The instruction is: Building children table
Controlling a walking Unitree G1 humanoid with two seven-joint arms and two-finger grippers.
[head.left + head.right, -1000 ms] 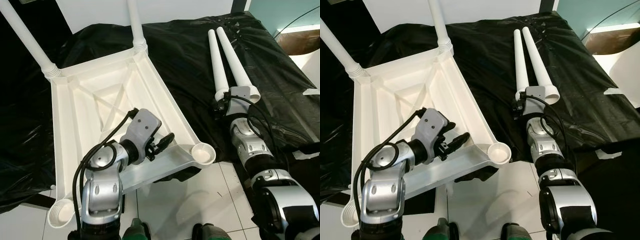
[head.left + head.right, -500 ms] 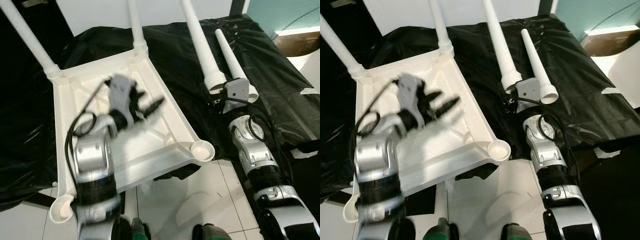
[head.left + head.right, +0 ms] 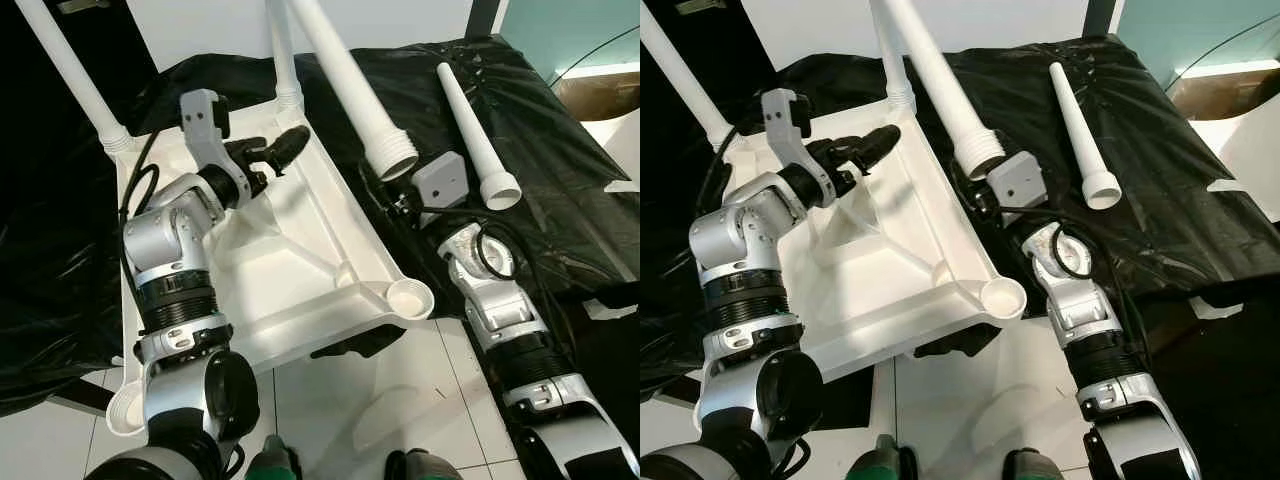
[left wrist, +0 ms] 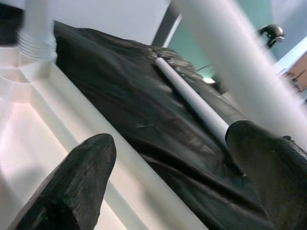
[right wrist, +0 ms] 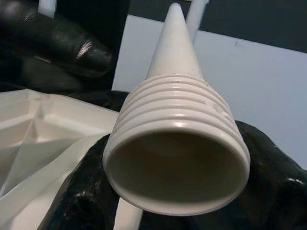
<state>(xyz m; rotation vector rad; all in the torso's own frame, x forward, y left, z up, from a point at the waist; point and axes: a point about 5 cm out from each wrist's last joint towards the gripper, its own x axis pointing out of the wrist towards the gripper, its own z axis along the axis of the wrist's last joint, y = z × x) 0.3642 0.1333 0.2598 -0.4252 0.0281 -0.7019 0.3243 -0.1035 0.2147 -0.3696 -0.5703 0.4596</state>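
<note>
- Left eye view first — the right gripper (image 3: pixel 400 190) has a white table leg (image 3: pixel 345 85) lifted off the black sheet (image 3: pixel 560 150), tilted up with its threaded end lowest, just beside the long rim of the upside-down tabletop (image 3: pixel 330 215). A second ago that leg lay flat next to the other loose leg (image 3: pixel 470 125), which hasn't moved.
- Right wrist view: the black fingers (image 5: pixel 81 191) are clamped around the leg right at the threads, open end facing the camera.
- The left gripper (image 3: pixel 275 152) has swung up from the near edge of the tabletop to its far end, near one of the two fitted legs (image 3: pixel 70 75). Fingers spread, nothing between them.
- The empty corner socket (image 3: pixel 407 297) sits at the near right corner, another socket (image 3: pixel 125 410) at the near left.
- My read — two legs done, third one in hand, so roughly halfway. Next the threaded end has to drop into that near right socket and get screwed in.
</note>
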